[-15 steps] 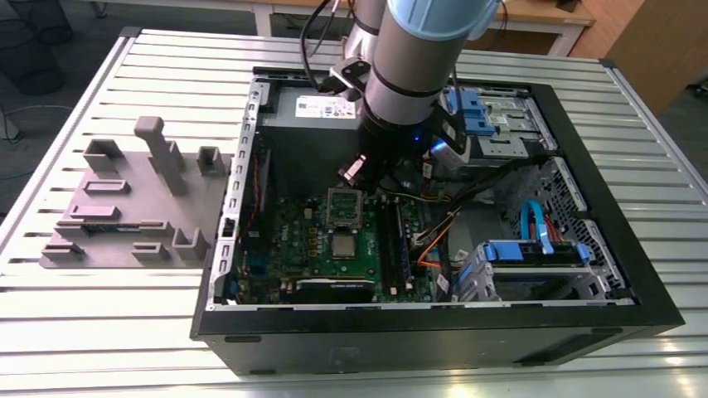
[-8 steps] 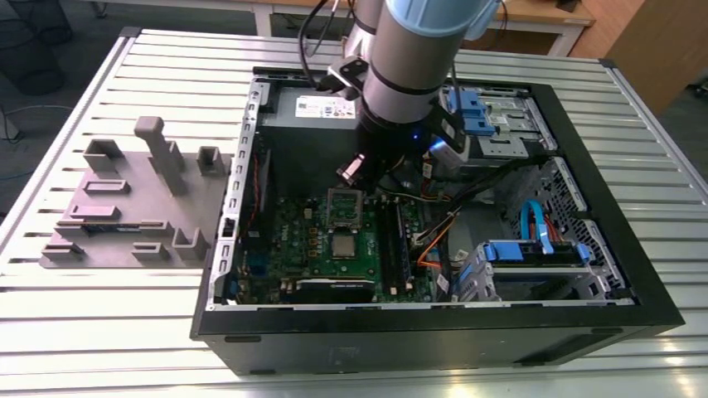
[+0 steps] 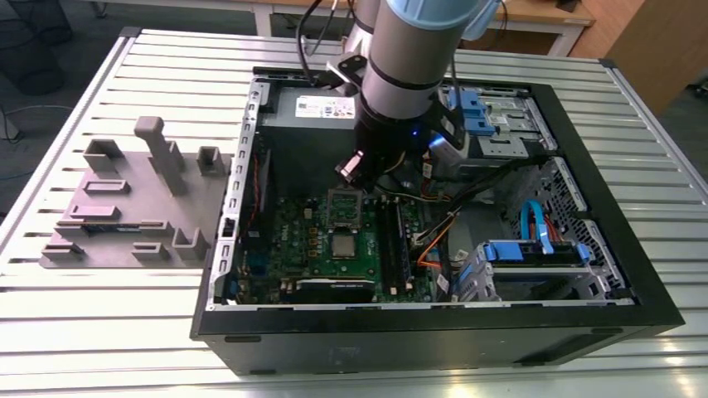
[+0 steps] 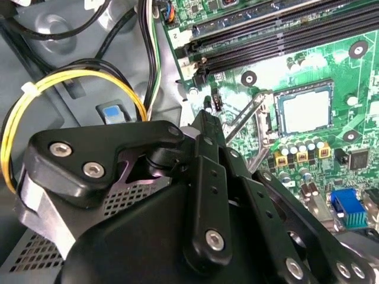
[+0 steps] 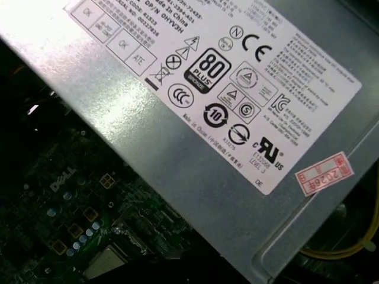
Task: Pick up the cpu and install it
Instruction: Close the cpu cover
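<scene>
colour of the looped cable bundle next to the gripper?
Yellow cable loop, held with a white tie; clearest in the second wrist view.

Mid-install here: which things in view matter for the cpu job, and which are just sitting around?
In the job:
- cpu, lying in the motherboard socket
- socket, frame swung open
- hand, above the motherboard

Lying about:
- grey plastic tray beside the case
- power supply
- blue drive cage

Above the green board there is room for my claw; wires and the grey power box crowd me.
</scene>
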`<action>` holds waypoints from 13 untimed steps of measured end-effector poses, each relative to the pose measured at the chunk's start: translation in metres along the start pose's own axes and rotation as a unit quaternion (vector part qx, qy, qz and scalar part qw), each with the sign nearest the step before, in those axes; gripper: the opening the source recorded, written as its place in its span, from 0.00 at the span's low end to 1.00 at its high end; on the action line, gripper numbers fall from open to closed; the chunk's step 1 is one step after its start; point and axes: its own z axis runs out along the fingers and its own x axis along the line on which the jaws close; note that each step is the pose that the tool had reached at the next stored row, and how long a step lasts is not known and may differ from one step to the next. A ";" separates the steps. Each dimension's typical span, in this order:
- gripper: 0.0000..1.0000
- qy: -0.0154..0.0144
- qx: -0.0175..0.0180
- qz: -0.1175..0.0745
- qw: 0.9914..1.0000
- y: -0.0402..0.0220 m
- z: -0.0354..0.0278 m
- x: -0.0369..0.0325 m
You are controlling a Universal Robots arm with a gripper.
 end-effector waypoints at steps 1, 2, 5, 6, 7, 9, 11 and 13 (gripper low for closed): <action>0.10 0.000 0.000 0.000 1.000 0.0001 -0.0012 0.0000; 0.10 0.000 0.000 0.000 1.000 0.0003 -0.0025 0.0000; 0.10 0.000 0.000 0.000 1.000 0.0007 -0.0058 0.0000; 0.10 0.000 0.000 0.000 1.000 0.0009 -0.0071 0.0001; 0.10 0.000 0.000 0.000 1.000 0.0011 -0.0082 0.0001; 0.10 0.000 0.000 -0.001 1.000 0.0013 -0.0093 0.0003; 0.10 0.000 0.000 -0.005 1.000 0.0016 -0.0093 0.0005; 0.10 0.001 0.000 -0.010 1.000 0.0017 -0.0094 0.0007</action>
